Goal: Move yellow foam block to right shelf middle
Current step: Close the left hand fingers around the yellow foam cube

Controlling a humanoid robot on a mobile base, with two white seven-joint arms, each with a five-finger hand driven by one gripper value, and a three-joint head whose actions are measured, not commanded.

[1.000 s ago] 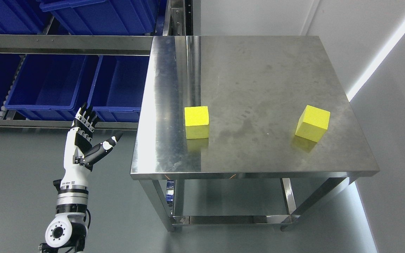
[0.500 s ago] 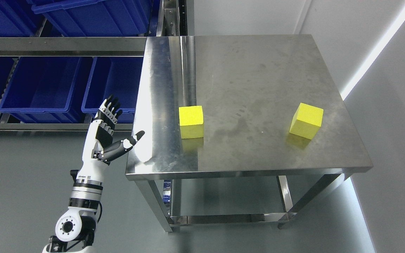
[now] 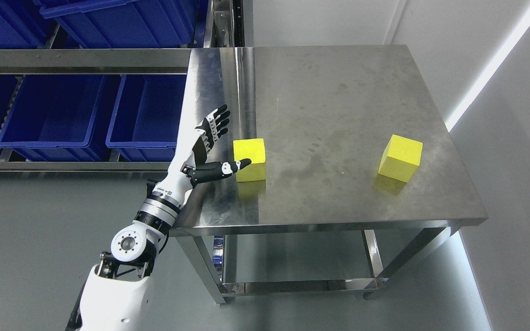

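Observation:
Two yellow foam blocks lie on the steel table (image 3: 338, 92): one (image 3: 250, 157) near the left front, another (image 3: 401, 157) near the right edge. My left hand (image 3: 226, 142) reaches over the table's left side, open with fingers spread. It sits just left of the nearer block, thumb tip at the block's front left face and fingers pointing past its far left corner. The hand holds nothing. My right arm is out of view.
A metal shelf rack (image 3: 81, 59) with several blue bins (image 3: 53, 115) stands to the left of the table. A white wall rises at the right and back. The table has an open frame of bars beneath it.
My left arm has swung up and to the right, from beside the table's left front corner to over the table next to the left block. The camera shifted slightly.

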